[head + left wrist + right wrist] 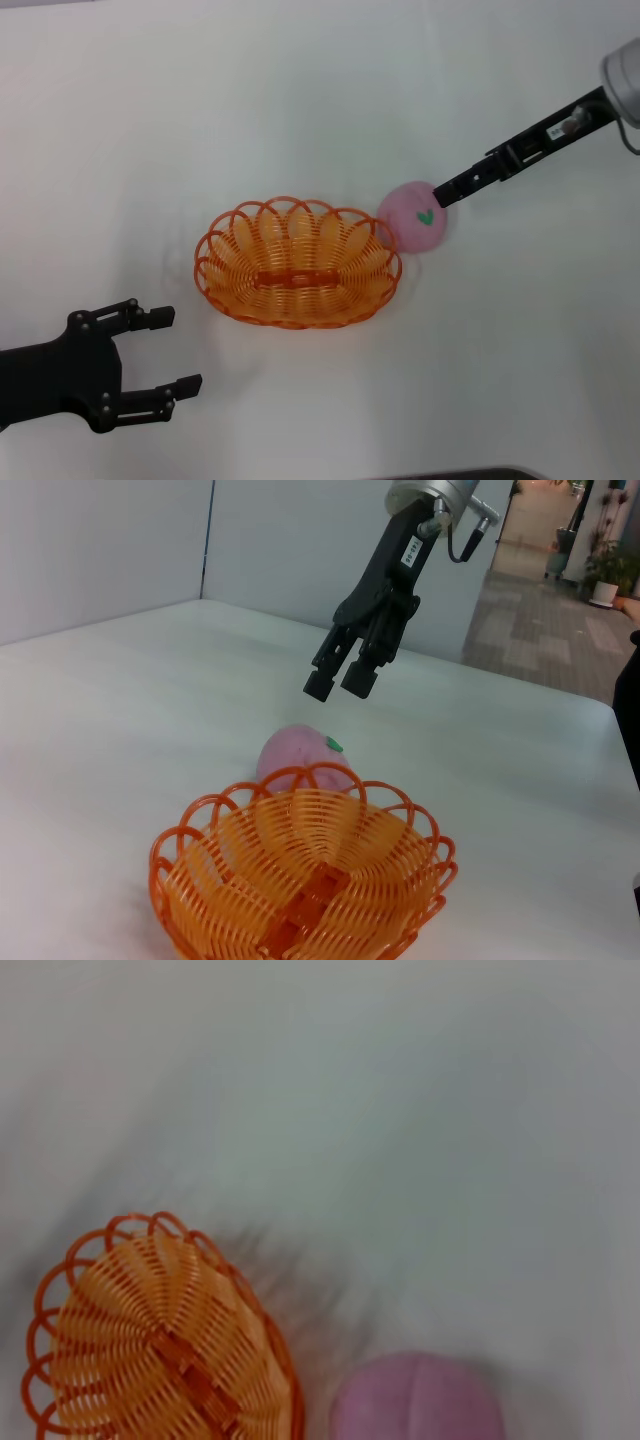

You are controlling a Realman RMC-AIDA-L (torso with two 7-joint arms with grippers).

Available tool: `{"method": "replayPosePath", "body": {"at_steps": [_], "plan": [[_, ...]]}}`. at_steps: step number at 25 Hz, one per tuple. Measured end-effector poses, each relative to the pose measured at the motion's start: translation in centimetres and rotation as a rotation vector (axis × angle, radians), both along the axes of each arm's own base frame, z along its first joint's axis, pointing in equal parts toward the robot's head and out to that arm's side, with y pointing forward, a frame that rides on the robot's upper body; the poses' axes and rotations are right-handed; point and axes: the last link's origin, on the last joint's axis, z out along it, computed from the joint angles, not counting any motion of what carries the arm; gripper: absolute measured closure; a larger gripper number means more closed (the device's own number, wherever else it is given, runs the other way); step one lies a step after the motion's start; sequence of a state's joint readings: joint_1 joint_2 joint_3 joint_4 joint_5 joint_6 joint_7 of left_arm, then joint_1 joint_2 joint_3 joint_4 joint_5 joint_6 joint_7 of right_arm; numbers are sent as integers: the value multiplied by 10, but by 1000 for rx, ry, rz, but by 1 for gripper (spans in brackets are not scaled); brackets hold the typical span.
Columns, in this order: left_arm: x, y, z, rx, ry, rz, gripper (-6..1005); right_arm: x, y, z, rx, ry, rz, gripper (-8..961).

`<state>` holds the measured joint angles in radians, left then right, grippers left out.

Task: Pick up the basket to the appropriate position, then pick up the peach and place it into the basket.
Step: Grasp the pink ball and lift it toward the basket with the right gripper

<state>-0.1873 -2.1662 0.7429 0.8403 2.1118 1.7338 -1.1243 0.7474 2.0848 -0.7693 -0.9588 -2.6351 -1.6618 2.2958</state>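
The orange basket sits upright mid-table; it also shows in the left wrist view and the right wrist view. The pink peach with a green leaf mark lies on the table against the basket's right rim, outside it. My right gripper hangs just above the peach, apart from it; in the left wrist view its fingers stand close together and hold nothing. My left gripper is open and empty at the lower left, apart from the basket.
The white table spreads on all sides. A grey wall stands behind its far edge. A dark strip shows at the table's front edge.
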Motion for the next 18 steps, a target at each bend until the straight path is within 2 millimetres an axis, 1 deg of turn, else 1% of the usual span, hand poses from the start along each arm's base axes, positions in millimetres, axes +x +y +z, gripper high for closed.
{"method": "replayPosePath", "body": {"at_steps": [10,18], "plan": [[1,0,-1,-2,0,-3,168,-20,7,-15,-48,-65,86,21],[1,0,-1,-3,0,-1,169,-25,11,-28,-52,-102,102,30]]}}
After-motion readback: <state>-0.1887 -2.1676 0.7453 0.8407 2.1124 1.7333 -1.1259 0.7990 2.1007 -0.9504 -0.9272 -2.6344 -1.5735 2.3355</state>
